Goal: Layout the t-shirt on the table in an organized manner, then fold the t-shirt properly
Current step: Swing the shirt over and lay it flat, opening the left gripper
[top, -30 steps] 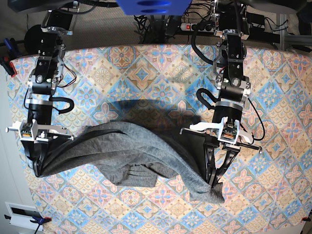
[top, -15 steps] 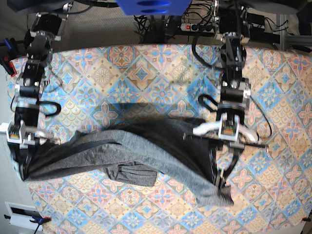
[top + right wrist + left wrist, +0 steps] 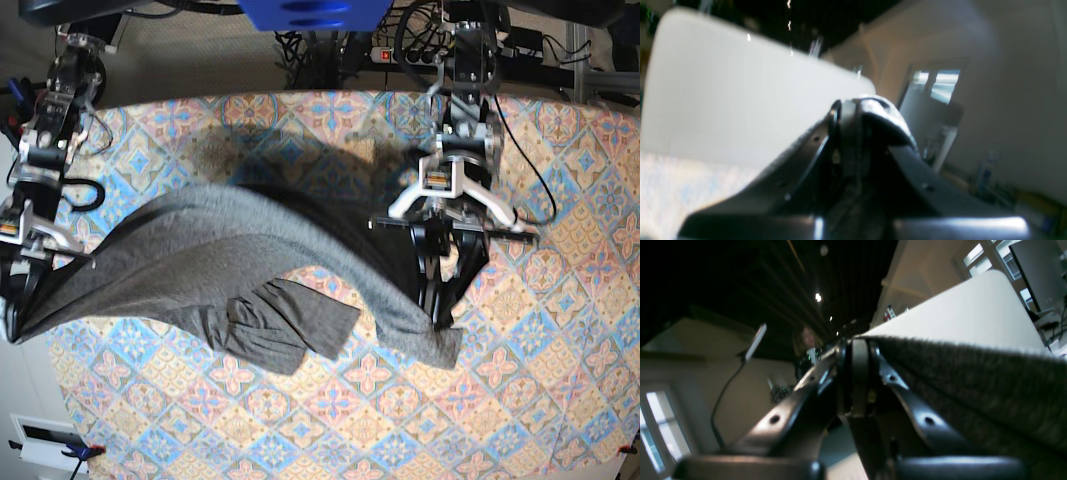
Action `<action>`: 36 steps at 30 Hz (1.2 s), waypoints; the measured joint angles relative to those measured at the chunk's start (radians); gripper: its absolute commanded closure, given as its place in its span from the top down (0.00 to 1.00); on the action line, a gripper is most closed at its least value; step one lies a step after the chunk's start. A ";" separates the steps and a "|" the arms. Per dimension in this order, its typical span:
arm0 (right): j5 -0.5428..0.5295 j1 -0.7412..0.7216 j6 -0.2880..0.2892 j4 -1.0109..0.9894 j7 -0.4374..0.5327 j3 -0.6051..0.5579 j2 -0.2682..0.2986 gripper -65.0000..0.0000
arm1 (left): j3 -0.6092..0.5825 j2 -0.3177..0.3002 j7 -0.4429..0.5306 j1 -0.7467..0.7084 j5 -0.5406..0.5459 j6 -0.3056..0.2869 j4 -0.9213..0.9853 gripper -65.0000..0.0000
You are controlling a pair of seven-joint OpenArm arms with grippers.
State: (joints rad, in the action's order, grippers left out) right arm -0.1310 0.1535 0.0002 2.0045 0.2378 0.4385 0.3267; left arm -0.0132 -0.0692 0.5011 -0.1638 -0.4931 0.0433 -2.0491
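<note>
Now | my left gripper [image 3: 443, 322] clamped on t-shirt [image 3: 230, 260] | right gripper [image 3: 12, 335] clamped too | cloth lifted over table [image 3: 560, 380]

Both arms were built of black segments with silver-grey joint housings, and thin black cables looped out beside them. The left gripper [image 3: 441, 318] had long, dark, tapering fingers below a white bracket with spreading prongs; the right gripper [image 3: 12, 330] was built the same way. Close up, the glossy black fingers [image 3: 923, 416] carried small round screw holes and a pale strip between them.
</note>
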 measured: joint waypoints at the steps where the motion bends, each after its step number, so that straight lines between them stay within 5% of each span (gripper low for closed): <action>1: 0.001 -0.020 -0.002 0.003 -0.006 0.000 0.016 0.00 | -0.002 0.000 0.005 0.038 -0.005 0.011 -0.001 0.00; 7: 0.000 -0.137 -0.002 0.006 -0.044 0.001 0.036 0.00 | -0.029 0.061 0.005 0.209 -0.134 0.043 -0.001 0.00; 12: 0.000 -0.219 -0.001 0.006 -0.034 0.001 0.037 0.00 | -0.098 0.063 0.025 0.368 -0.200 0.091 -0.006 0.00; 26: 0.003 -0.552 -0.009 0.006 -0.094 -0.002 0.037 0.00 | -0.257 0.058 0.032 0.692 -0.319 0.093 -0.008 0.00; 32: 0.003 -0.612 -0.007 0.011 -0.084 0.004 0.095 0.00 | -0.287 0.133 0.033 0.742 -0.402 0.096 -0.010 0.00; 36: 0.003 -0.530 -0.010 0.013 -0.074 0.025 0.125 0.00 | -0.240 0.155 0.047 0.665 -0.443 0.091 -0.014 0.00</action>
State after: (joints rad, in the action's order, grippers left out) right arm -0.1276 -0.3763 -0.0093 2.0178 0.1638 0.4633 0.4515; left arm -0.2535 0.0856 0.5484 0.5014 -0.9360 0.1341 -2.0632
